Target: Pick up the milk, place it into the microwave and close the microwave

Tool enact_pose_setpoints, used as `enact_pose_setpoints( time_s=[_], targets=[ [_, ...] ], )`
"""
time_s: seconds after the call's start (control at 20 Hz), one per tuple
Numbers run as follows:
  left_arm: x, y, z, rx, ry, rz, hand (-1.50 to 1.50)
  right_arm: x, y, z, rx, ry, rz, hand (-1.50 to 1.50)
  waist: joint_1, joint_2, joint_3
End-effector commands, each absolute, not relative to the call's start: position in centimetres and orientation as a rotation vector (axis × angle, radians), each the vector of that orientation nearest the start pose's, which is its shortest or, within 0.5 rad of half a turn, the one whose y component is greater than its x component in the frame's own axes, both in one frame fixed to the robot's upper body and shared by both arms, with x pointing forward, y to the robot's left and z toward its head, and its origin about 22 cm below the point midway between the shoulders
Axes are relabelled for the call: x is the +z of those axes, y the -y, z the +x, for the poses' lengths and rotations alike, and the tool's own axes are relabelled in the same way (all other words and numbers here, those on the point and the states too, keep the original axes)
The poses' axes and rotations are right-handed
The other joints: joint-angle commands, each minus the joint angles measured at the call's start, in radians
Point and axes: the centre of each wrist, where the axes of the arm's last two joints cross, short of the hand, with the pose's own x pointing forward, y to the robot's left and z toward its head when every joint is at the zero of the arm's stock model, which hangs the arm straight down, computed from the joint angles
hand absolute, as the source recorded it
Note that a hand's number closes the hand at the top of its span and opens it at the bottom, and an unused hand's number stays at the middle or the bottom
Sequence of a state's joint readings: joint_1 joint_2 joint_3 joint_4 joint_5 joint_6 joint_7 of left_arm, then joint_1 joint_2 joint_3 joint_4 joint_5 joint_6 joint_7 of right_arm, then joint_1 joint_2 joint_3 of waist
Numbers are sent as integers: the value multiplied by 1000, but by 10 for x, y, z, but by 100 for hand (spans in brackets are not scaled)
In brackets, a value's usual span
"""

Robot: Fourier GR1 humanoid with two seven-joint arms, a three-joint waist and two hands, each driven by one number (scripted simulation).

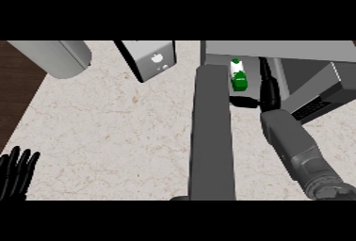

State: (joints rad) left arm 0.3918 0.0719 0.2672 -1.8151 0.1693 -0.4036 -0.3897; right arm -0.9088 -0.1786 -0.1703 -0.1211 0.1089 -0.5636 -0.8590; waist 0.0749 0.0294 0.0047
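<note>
Here the milk (238,77) stands upright at the far right, at the mouth of the open microwave (278,48), between its door (212,136), which swings out toward the near edge, and the right hand (270,92). That hand's fingers (266,70) stretch straight into the opening just right of the milk, released and apart from it, with the thumb jutting left on the milk's near side. The left hand (17,174) rests at the near left edge of the surface (104,132), fingers relaxed and pointing up, and 1 grey box (149,59) stands far off, left of the door.
</note>
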Motion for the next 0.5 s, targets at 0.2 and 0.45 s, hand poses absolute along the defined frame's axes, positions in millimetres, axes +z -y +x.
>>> enact_pose_setpoints(
  time_s=[0.2,0.45],
  targets=[
    [-1,-326,129,2,1859,-3,-150,-67,240,372,172,1899,-461,-150,-45,-16,-2],
    [8,-305,118,-66,1845,-203,-150,-85,197,360,125,1872,-277,-150,-46,-22,-3]
  ],
)
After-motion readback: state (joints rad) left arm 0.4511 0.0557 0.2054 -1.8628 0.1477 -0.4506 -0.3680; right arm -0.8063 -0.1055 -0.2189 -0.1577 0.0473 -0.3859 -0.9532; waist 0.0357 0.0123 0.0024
